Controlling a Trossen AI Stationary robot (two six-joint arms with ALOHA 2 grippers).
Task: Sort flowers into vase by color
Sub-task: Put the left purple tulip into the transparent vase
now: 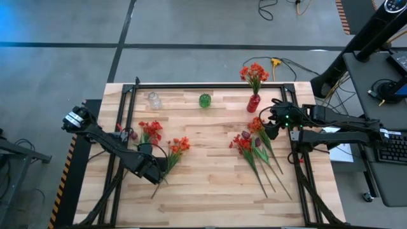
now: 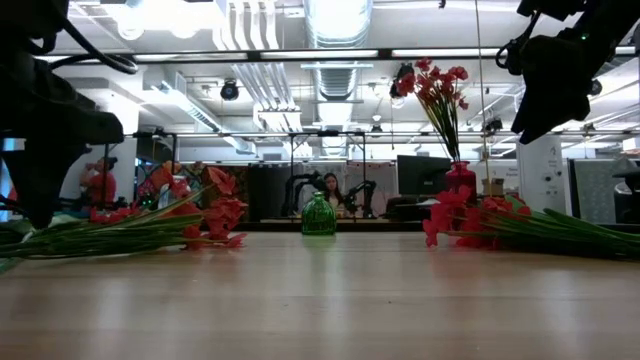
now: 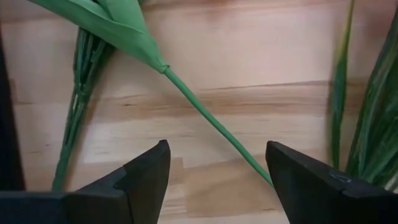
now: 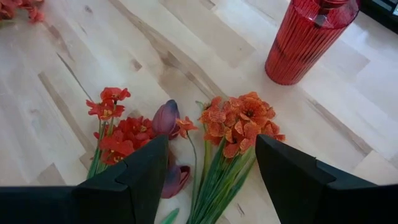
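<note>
My left gripper (image 3: 217, 171) is open and points down just above the table, over the stems of the left flower pile (image 1: 166, 145). One thin green stem (image 3: 208, 118) lies on the wood and runs between its fingers. My right gripper (image 4: 211, 168) hangs open above the right pile, over an orange bloom (image 4: 242, 121), red blooms (image 4: 115, 134) and a maroon tulip (image 4: 165, 118). A red vase (image 1: 254, 102) at the far right holds red flowers (image 1: 254, 73). A green vase (image 1: 205, 100) and a clear vase (image 1: 154, 100) stand near the far edge.
The right pile's long stems (image 1: 273, 172) fan toward the near edge. Bare wood (image 1: 210, 165) lies between the two piles. A dark frame (image 1: 210, 84) runs around the table. In the low view a person (image 2: 330, 190) sits far behind the green vase.
</note>
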